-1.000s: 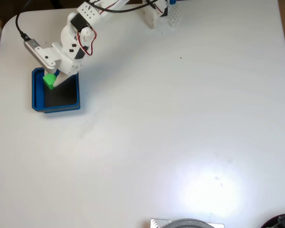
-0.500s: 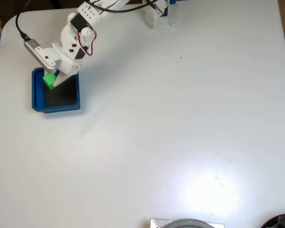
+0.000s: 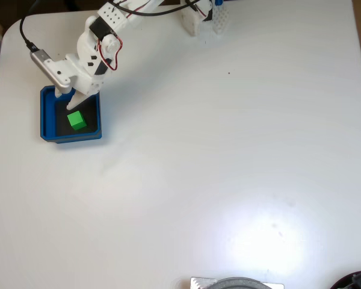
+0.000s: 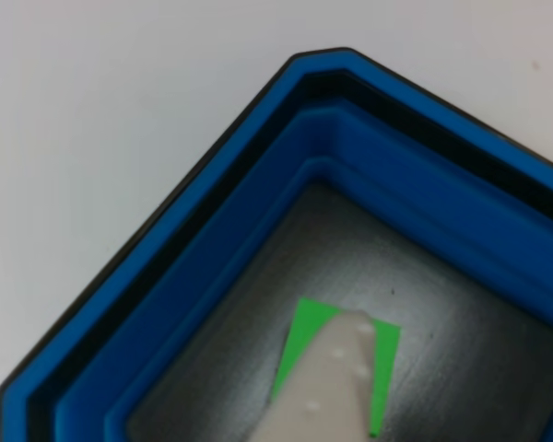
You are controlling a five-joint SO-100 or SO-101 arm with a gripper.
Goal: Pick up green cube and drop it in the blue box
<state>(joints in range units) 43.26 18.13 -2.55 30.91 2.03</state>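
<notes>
Fixed view: green cube [image 3: 76,120] below claw [image 3: 71,101], apart.

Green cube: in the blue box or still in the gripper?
In. The small green cube lies on the square blue box's dark floor, apart from the white gripper.

Green cube [image 3: 76,120], black-floored blue box [image 3: 47,114]

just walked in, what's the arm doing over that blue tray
A white robot arm reaches over the blue box at the table's left side in the fixed view. The green cube lies on the box's dark floor, free of the open gripper just above it, so the drop looks done.
</notes>
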